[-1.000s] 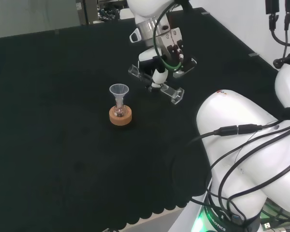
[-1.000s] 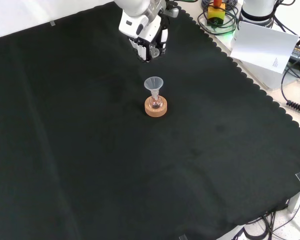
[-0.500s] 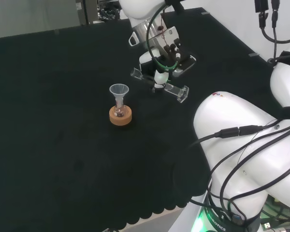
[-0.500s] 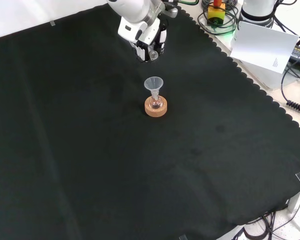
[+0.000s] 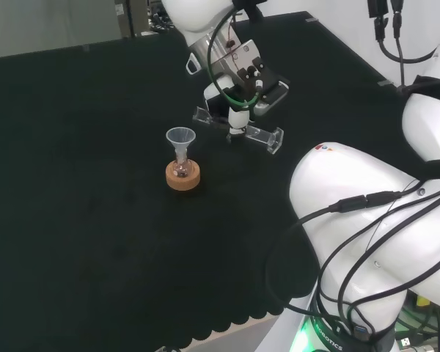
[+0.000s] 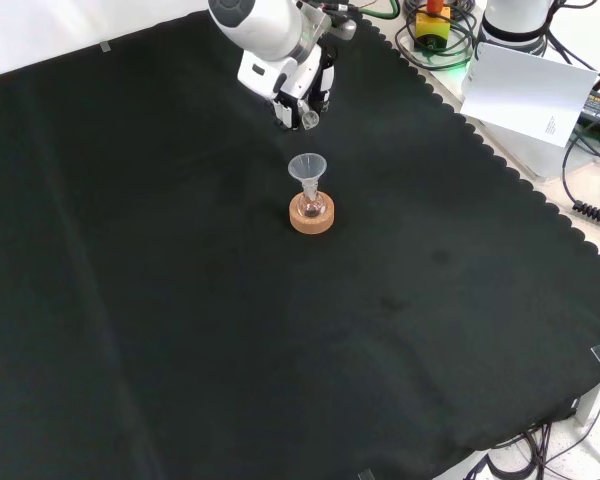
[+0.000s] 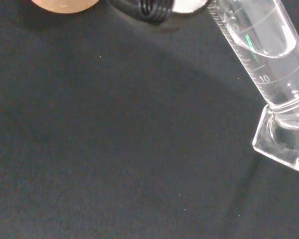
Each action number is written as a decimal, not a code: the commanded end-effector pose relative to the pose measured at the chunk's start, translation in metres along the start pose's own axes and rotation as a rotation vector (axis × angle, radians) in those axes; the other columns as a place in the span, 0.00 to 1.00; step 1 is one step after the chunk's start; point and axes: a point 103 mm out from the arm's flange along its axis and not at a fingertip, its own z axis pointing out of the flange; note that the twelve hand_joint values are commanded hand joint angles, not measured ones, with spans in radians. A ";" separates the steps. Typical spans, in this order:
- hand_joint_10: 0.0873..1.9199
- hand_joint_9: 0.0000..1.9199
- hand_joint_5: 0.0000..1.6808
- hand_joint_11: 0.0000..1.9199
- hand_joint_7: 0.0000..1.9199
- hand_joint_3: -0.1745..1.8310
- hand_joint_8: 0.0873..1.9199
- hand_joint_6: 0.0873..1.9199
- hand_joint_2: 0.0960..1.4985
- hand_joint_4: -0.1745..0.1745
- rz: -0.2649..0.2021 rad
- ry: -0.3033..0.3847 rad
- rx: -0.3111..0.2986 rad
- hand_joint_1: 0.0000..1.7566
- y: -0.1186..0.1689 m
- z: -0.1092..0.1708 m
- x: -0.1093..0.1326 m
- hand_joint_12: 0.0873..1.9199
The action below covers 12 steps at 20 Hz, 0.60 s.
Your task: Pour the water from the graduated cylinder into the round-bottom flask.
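Fingers of the hand (image 5: pixel 238 77) are curling round the graduated cylinder (image 5: pixel 238 130), which is lying almost level in the head view, its mouth end pointing left toward the funnel (image 5: pixel 180 136) and its flared foot sticking out to the right. In that view the hand is hanging above the cloth just right of the funnel, with the white wrist link rising behind it; in the front view the hand (image 6: pixel 298 88) is sitting above and slightly left of the funnel (image 6: pixel 307 166), apart from it. Up close in the wrist view, the graduated cylinder (image 7: pixel 261 55) is showing clear water against its printed scale, tilted, with its hexagonal foot lifted off the cloth. To the left in the head view, the funnel is standing upright in the neck of the round-bottom flask (image 5: pixel 180 168), which is resting in a cork ring (image 5: pixel 183 178) (whether the flask is holding any liquid is too small to tell). Black cloth (image 5: pixel 73 220) is covering the bench around them, and the arm's big white links (image 5: pixel 367 220) are looming at the right of the head view.
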 end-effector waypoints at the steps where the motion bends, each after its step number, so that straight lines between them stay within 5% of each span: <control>1: 0.00 0.86 0.72 0.69 0.66 0.08 0.27 0.29 0.65 0.00 0.033 -0.039 0.042 0.74 0.002 -0.004 -0.001 0.32; 12: 0.00 0.86 0.72 0.69 0.66 0.08 0.26 0.28 0.65 0.00 0.038 -0.080 0.161 0.74 0.008 -0.007 0.006 0.32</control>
